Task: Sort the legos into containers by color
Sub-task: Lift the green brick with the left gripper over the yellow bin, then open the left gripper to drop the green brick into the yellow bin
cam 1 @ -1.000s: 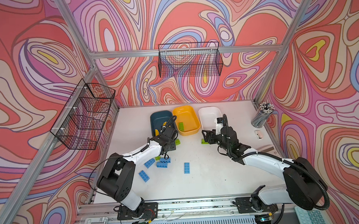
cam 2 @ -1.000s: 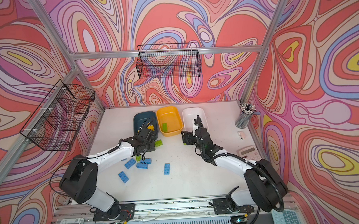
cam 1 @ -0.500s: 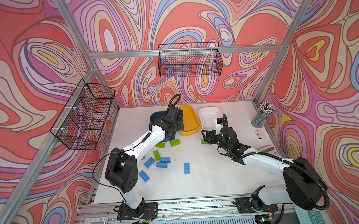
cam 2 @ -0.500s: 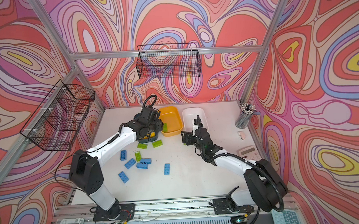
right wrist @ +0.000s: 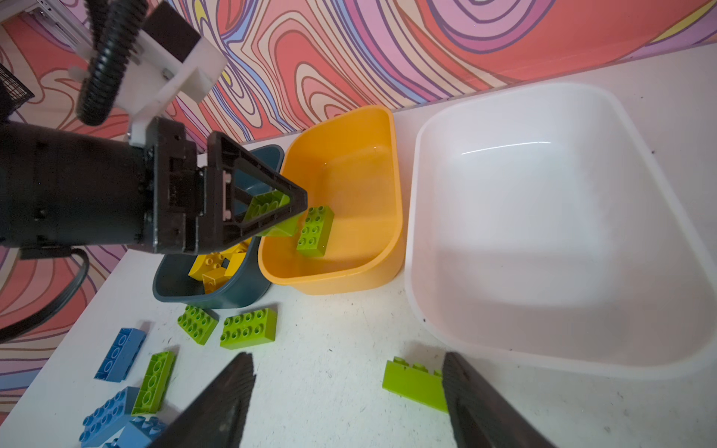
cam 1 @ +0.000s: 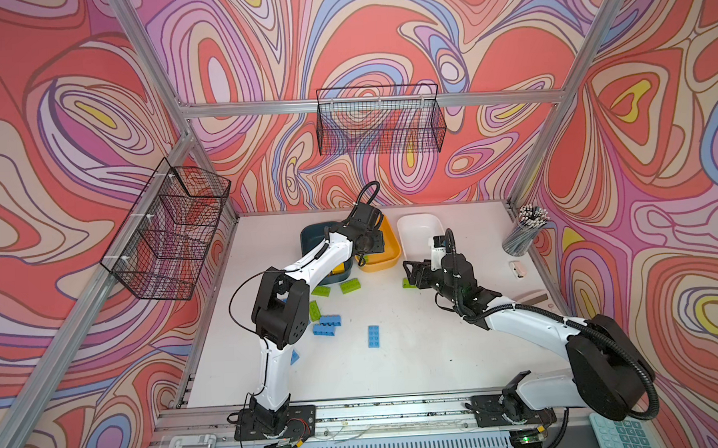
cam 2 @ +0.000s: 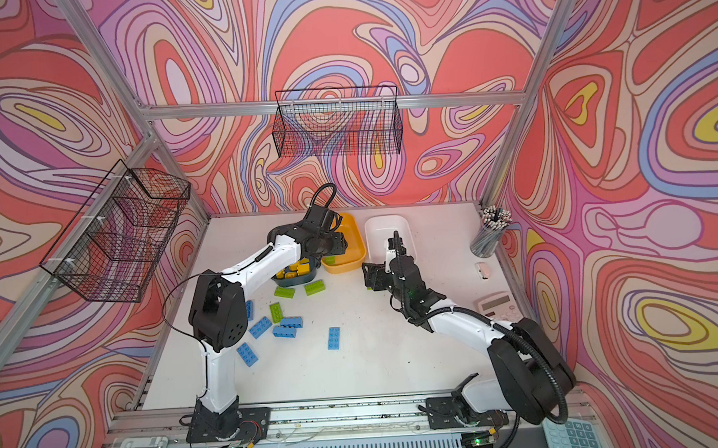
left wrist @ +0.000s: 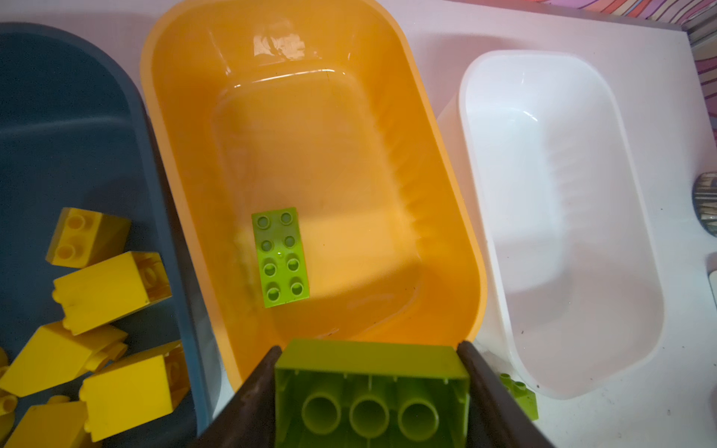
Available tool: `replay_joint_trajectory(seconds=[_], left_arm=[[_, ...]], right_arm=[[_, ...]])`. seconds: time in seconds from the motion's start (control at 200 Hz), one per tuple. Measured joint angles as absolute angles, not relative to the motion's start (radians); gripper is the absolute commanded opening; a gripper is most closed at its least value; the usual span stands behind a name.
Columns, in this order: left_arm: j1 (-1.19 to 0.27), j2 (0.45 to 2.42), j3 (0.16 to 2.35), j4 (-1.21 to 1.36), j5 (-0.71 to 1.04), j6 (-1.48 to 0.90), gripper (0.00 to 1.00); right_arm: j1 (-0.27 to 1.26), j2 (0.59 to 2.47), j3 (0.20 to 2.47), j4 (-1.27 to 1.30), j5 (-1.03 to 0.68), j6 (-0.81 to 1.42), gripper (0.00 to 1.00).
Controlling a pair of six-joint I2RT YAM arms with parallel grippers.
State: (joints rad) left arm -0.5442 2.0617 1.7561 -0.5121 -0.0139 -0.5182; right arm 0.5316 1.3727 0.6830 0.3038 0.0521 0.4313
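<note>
Drop-off in hand: left pincer (left wrist: 370,349) gripped a green lego (left wrist: 370,403) over the near end of the orange tub (left wrist: 329,155), so the next move should be releasing inside its rim; right pincer (right wrist: 347,358) hung open over a stray lego (right wrist: 413,382) on the bench (right wrist: 349,329) beside the white tub (right wrist: 504,194).

The yellow-orange tub (left wrist: 438,217) is glossy plastic with bright highlights on its wall. The white tub (left wrist: 628,232) is smooth, softly shiny plastic, and the dark teal tub (left wrist: 77,116) looks more matt. The lime green brick (left wrist: 370,391) is smooth, shiny plastic. The white table (right wrist: 333,310) is matt and lightly speckled. The fingers (right wrist: 221,403) of the right gripper (right wrist: 347,362) are matt black and finely ribbed. The wire basket (cam 1: 380,126) is black metal mesh.
</note>
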Motion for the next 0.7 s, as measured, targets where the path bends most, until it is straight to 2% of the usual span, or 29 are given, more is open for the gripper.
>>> replay_joint_trajectory(seconds=[0.11, 0.31, 0.526, 0.701], left_arm=[[-0.545, 2.064, 1.755, -0.512, 0.011, -0.522, 0.75], [-0.545, 2.063, 1.746, -0.509, 0.035, -0.524, 0.87], [-0.545, 1.989, 1.665, -0.505, 0.037, -0.521, 0.88], [-0.545, 1.779, 1.528, -0.492, 0.034, -0.519, 0.88]], right_arm=[[0.532, 1.373, 0.683, 0.304, 0.052, 0.431, 0.80], [0.532, 1.373, 0.683, 0.298, 0.053, 0.430, 0.80], [0.532, 1.361, 0.690, 0.251, 0.056, 0.419, 0.81], [0.532, 1.343, 0.711, 0.189, 0.059, 0.409, 0.81]])
